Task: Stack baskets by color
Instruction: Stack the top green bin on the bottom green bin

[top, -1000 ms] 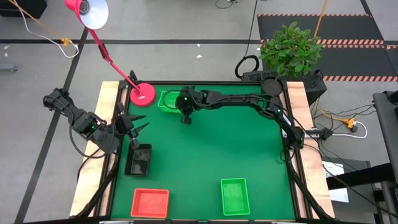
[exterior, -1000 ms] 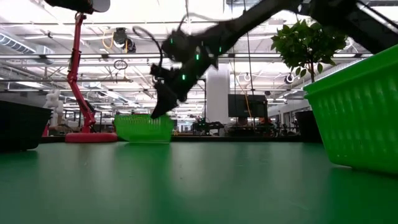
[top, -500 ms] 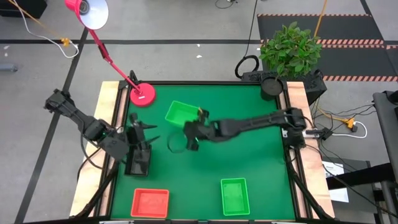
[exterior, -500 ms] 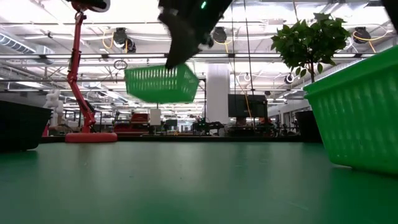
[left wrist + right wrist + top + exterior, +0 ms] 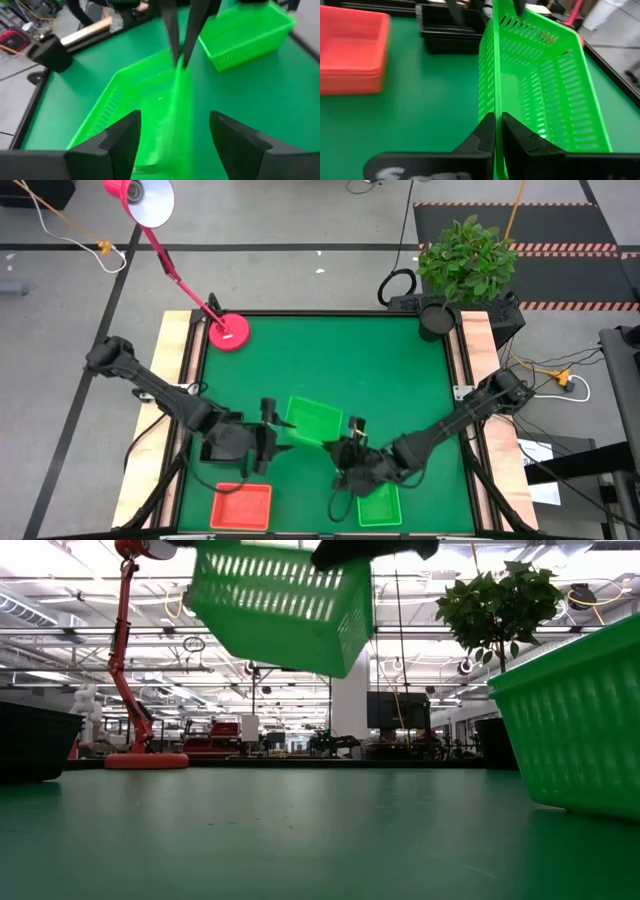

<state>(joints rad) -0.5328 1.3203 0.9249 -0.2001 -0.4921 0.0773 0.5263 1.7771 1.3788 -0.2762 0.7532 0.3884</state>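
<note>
A green basket (image 5: 313, 423) hangs tilted in the air above the table's front middle, its rim pinched by the closed right gripper (image 5: 352, 442). The left gripper (image 5: 268, 442) stands beside it with fingers spread, holding nothing. Three more baskets or stacks show: a green one (image 5: 378, 504) at the front edge, a red one (image 5: 241, 506) at the front left, a black one (image 5: 217, 446) under the left arm. The green table (image 5: 380, 380) also carries a pink lamp base (image 5: 229, 332); a potted plant (image 5: 467, 262) stands behind.
</note>
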